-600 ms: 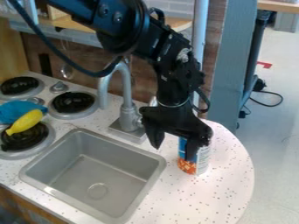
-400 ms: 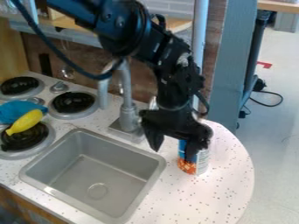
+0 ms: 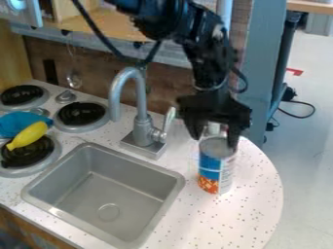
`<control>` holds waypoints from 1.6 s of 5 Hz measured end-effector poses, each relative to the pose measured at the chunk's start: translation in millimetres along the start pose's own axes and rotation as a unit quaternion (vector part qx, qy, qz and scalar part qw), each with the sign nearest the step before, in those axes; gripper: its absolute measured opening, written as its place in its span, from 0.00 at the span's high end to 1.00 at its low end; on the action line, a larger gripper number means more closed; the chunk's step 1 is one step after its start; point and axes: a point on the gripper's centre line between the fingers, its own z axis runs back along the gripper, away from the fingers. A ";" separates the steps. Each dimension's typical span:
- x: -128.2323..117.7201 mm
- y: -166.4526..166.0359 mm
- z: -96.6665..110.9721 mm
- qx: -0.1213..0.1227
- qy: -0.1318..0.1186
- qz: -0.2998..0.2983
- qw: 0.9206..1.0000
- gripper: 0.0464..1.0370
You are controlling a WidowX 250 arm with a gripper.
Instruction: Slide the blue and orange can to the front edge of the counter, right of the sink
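Reading your view as a clock face centred on the sink (image 3: 168, 181), with twelve at the top, you see the claw (image 3: 214, 142) at about two o'clock. It hangs from the arm (image 3: 211, 58), which comes in from the top edge, and it points down with its two fingers parted fairly wide. The printed can (image 3: 220, 172) stands upright on the speckled table (image 3: 253, 209), between two and three o'clock, with its round, greyish top facing up. The two fingers come down about the upper end of this can, one toward its nine o'clock side and the other overlapping its top toward three o'clock. You cannot tell whether either finger touches it; no closed grip on it is visible to you.

At one o'clock from the sink's centre, the metal faucet (image 3: 141, 109) rises from a square base just beside the rim, its spout bent over toward nine o'clock and its lever on the side nearer the claw. Three dark coil burners lie toward the upper left of your view: one (image 3: 81, 114) a little before twelve, one (image 3: 21, 96) at eleven and one (image 3: 29, 158) at ten. Over the ten o'clock burner lies a yellow, banana-shaped object (image 3: 28, 135), with a blue object (image 3: 19, 122) beside it toward eleven. A ladle (image 3: 74, 79) hangs against the brown back wall (image 3: 48, 51), just short of twelve.
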 end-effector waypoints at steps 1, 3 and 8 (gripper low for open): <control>26.4 1.1 -7.2 -0.009 -0.009 0.008 1.000 0.03; 64.1 8.3 -38.0 -0.008 -0.036 0.028 0.999 0.03; 94.5 4.8 -81.0 -0.003 -0.035 0.027 0.999 0.03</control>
